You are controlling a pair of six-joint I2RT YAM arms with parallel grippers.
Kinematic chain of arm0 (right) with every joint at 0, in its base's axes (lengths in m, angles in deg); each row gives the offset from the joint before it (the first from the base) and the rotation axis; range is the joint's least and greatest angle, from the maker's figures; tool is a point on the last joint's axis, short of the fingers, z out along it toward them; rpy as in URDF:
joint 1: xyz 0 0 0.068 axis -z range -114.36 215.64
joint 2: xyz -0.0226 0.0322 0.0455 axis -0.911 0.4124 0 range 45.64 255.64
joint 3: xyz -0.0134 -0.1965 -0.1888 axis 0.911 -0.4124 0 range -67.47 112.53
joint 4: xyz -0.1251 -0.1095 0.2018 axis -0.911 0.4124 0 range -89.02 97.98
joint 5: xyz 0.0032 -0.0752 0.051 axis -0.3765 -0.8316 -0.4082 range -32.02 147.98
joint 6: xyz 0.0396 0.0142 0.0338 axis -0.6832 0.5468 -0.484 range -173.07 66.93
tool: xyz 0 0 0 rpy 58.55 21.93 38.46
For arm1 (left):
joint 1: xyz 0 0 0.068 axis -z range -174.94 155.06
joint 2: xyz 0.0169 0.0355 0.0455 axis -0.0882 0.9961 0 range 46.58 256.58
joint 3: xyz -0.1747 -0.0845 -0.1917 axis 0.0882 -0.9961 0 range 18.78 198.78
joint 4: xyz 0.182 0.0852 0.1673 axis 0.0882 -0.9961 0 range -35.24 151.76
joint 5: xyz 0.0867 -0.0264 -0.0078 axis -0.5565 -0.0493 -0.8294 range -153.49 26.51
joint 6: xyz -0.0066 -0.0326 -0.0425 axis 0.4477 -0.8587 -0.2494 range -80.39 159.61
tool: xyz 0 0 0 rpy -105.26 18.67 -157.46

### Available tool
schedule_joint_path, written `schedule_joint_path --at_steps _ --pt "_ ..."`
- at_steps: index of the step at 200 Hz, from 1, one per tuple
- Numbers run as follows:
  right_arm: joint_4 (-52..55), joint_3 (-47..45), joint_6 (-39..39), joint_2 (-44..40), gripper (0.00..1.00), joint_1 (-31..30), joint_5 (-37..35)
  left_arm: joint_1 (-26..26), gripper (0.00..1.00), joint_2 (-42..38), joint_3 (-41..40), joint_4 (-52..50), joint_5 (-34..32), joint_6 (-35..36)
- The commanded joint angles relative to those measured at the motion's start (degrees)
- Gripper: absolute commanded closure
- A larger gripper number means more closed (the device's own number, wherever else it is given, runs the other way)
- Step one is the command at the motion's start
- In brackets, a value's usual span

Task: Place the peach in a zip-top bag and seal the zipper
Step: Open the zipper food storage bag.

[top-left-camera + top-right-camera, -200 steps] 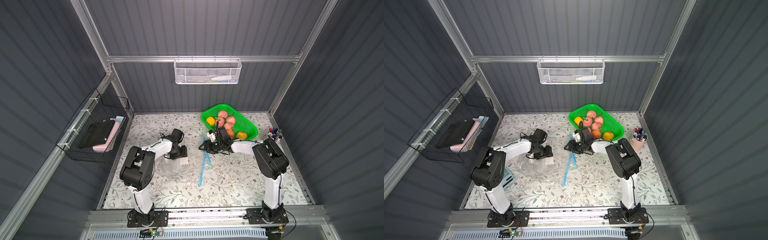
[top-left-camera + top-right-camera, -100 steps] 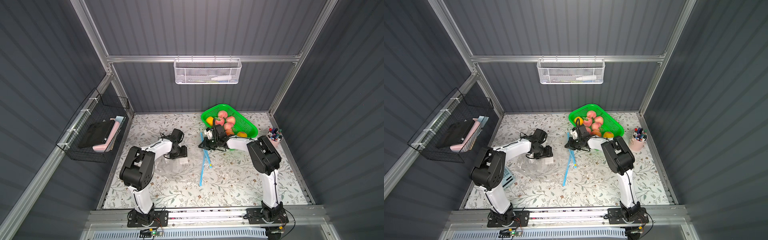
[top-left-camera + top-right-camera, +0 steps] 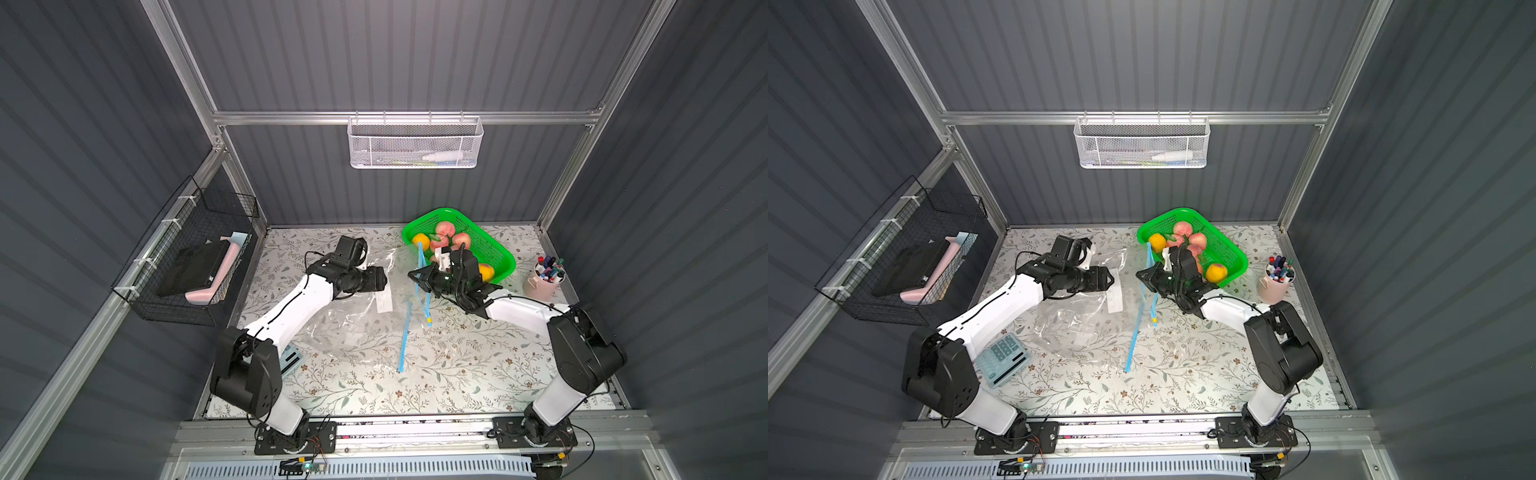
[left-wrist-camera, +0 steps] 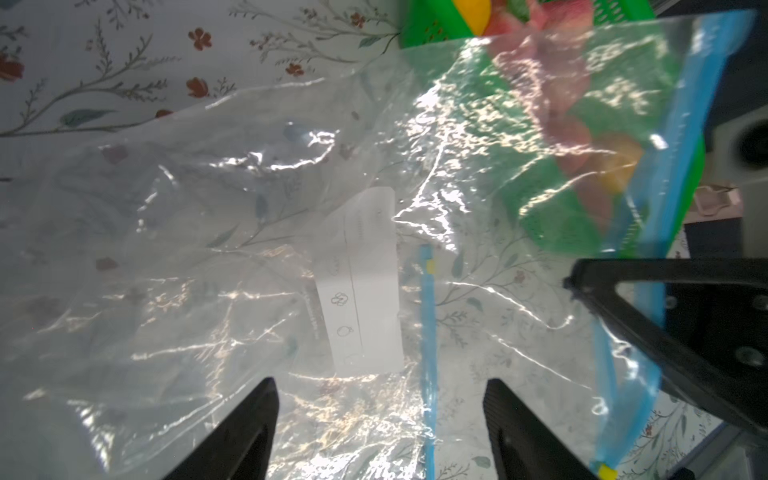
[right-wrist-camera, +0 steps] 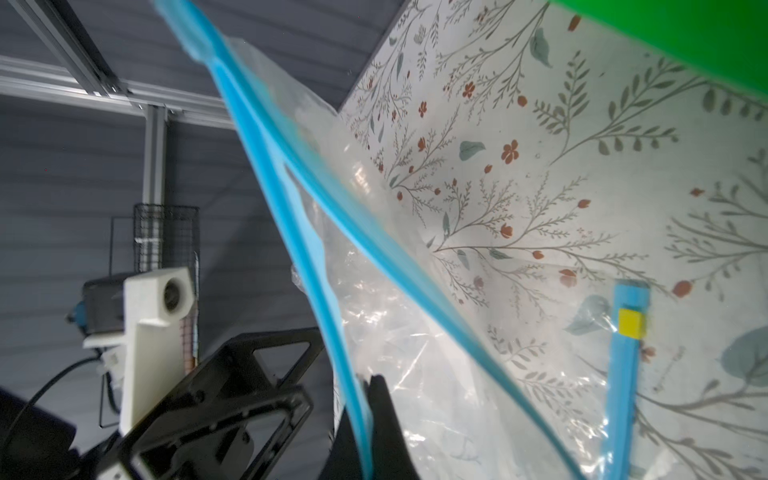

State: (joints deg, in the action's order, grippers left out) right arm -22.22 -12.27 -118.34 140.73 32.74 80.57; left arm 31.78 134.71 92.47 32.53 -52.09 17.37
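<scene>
Clamped the right pincer (image 5: 368,415) tight on a blue zipper strip (image 4: 683,137) of the zip-top bag (image 3: 349,320) and held that lip up off the surface (image 3: 457,374), apparently to part it from the other stretch of strip (image 3: 405,336), left flat on the floral print. Turned the raised lip toward the green basket (image 3: 494,253), just beside it, seemingly for a short carry of the fruit into the mouth.

Spread the left pincer (image 4: 380,432) wide, gripping nothing, well up over the clear film near the white label (image 4: 361,282). Probably on its way to the bag's raised mouth, to grip it there. Contact between its fingers and the plastic: impossible to tell from any view.

Left the peaches (image 3: 445,228) in the basket among the oranges (image 3: 420,241), with none in the bag.

Judged the step in hand as opening the mouth, with fetching and sealing both undone. Called next for the left pincer to grip the edge of the mouth, with the right pincer taken up by the strip. Saw some risk in the thin, slippery film: likely to sag shut on release, or to drag across the surface under an unanchored pull.
</scene>
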Motion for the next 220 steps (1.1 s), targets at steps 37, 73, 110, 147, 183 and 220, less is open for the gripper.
schedule_joint_path --at_steps 37,73,110,147,183,220 --pt "-10.97 -5.65 -15.74 -5.51 1.0 -1.37 -10.63 7.12 0.17 -4.52 1.4 0.67 -0.73 5.34" --pt "-11.01 -5.9 -16.89 -5.42 1.0 -1.83 -11.4 9.51 0.16 -1.64 2.59 0.0 -1.47 7.3" --pt "-9.12 -4.24 -16.68 -3.49 1.0 -2.32 -11.03 11.81 0.16 -0.45 2.64 2.91 -2.24 6.44" --pt "-8.04 -3.17 -15.68 -2.38 1.0 -3.17 -11.23 12.77 0.18 1.74 1.84 5.85 -1.47 4.17" --pt "-7.2 -3.04 -15.76 -2.13 1.0 -3.98 -11.68 14.07 0.29 3.45 1.92 5.33 -5.13 1.89" --pt "-5.99 -2.82 -15.98 -2.08 1.0 -4.56 -13.27 15.35 0.46 3.65 0.68 4.44 -8.9 1.54"
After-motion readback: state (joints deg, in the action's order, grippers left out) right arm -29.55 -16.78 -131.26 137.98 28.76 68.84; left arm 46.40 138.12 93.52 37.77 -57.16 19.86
